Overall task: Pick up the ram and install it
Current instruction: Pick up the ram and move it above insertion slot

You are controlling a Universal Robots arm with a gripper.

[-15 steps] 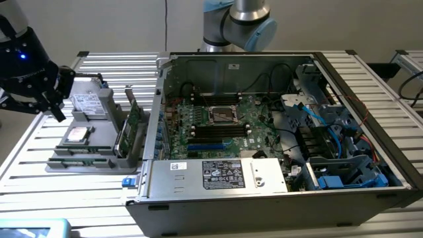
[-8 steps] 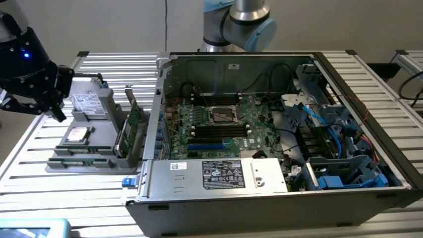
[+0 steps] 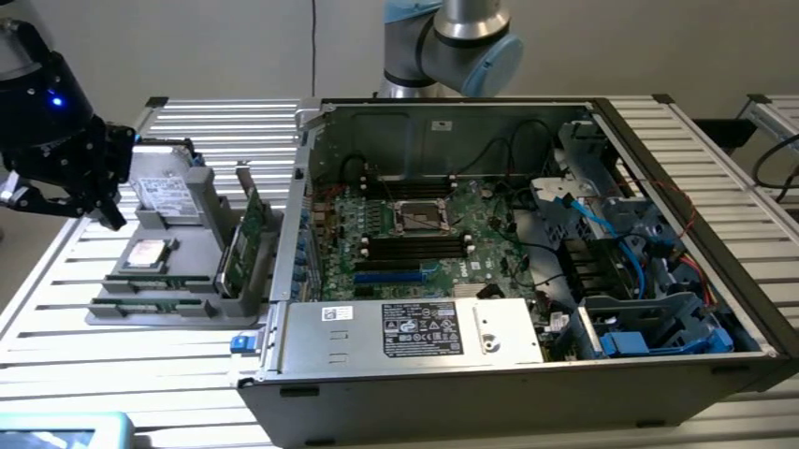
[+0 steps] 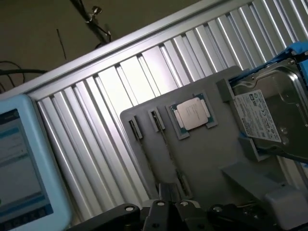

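Gripper [image 3: 107, 208] on my arm hangs closed on nothing, upper left of frame, over the gray parts tray [image 3: 163, 319], with the ram [image 3: 156, 281] slotted near its lower edge. Approach step, by my reading; grasping calls for parted jaws aligned along it.

end effector [image 3: 69, 196]: body cropped by frame edge, 9 o'clock of computer case [image 3: 374, 393] | hard drive [image 4: 285, 83]: far end cropped | label [image 4: 257, 115]: print unreadable | blue-framed screen [image 4: 19, 168]: cropped, text blurred

Open computer case [image 3: 500, 398] beside gray parts tray [image 4: 207, 154] with hard drive [image 4: 262, 115], processor chip [image 4: 192, 114]
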